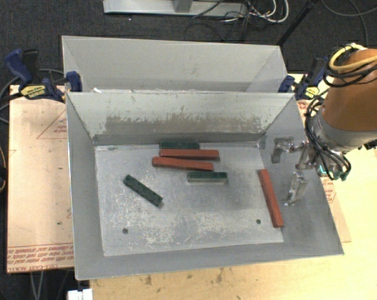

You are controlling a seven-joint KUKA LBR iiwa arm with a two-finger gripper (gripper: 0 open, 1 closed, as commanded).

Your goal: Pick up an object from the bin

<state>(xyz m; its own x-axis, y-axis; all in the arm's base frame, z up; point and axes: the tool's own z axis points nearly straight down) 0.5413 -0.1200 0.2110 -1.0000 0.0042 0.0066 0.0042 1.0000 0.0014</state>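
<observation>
- Pincer [288, 172] hangs at the right side of the bin [194, 230], its two metal fingers [293, 194] apart with nothing between them
- Nearest thing is a red bar [271, 197], lying lengthwise along the foot of the right wall, just left of the pincer
- Further off, a red pair [183, 162] and two green bars [207, 176] lie close together mid-bin towards the back, and a lone green bar [143, 190] lies to the left
- Risk, as I judge it: the red bar sits so near the sloped wall that a finger coming down could strike the wall, or land on the bar and skid it away
- A thin, flat bar gives little to grip, so closing too high would catch nothing
</observation>
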